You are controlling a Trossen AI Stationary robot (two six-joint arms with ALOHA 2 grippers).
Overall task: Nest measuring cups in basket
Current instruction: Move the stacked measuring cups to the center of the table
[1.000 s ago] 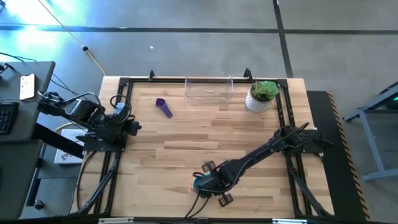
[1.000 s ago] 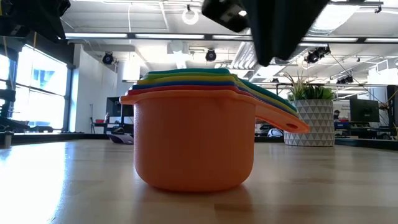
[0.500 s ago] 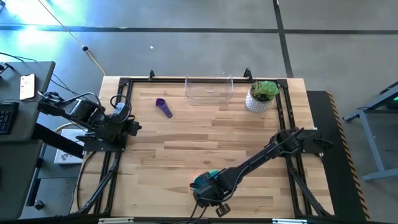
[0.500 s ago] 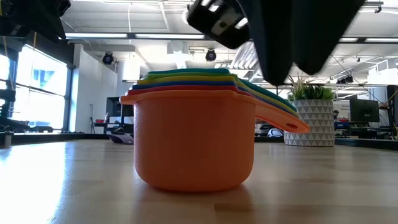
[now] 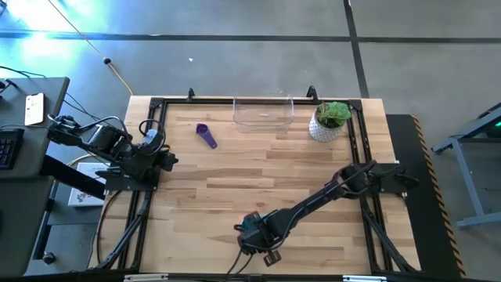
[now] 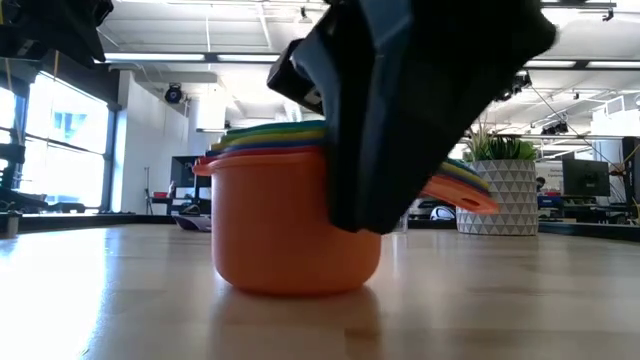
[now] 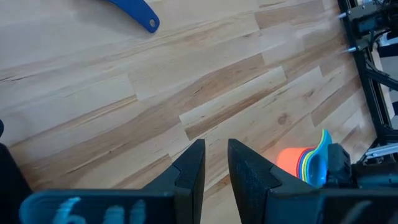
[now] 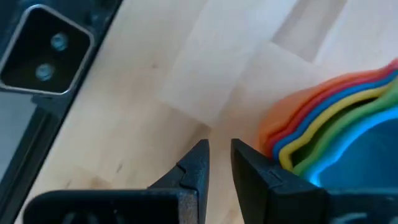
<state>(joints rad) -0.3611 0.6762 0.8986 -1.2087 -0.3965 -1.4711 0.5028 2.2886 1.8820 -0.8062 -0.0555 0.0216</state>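
Observation:
A nested stack of measuring cups (image 6: 285, 225) stands on its orange bottom cup near the table's front edge, with red, blue, yellow, green and teal rims above it. The stacked handles (image 8: 323, 118) fan out to one side. My right gripper (image 8: 219, 152) points steeply down just beside those handles, its fingers nearly together with only bare wood between them; in the high view the right gripper (image 5: 253, 233) covers most of the stack. A lone purple cup (image 5: 206, 135) lies at the far left. The clear basket (image 5: 263, 112) stands at the far edge. My left gripper (image 7: 216, 149) waits slightly open at the table's left. My right gripper comes at the stack from above, slanting down. The outer side of one finger (image 8: 252, 168) stands right at the edge of the orange handle (image 8: 268, 140). I cannot tell whether it touches the handle.
A white pot with a green plant (image 5: 329, 121) stands to the right of the basket. A black frame rail (image 5: 156, 188) runs along the table's sides. Bare wood (image 5: 258, 168) lies between the stack and the basket.
My right gripper has come down toward the table's near edge and a little to the left, onto the handle side of the stack; in the low view it now covers the stack's right half. The stack looks shifted slightly away from the near edge.

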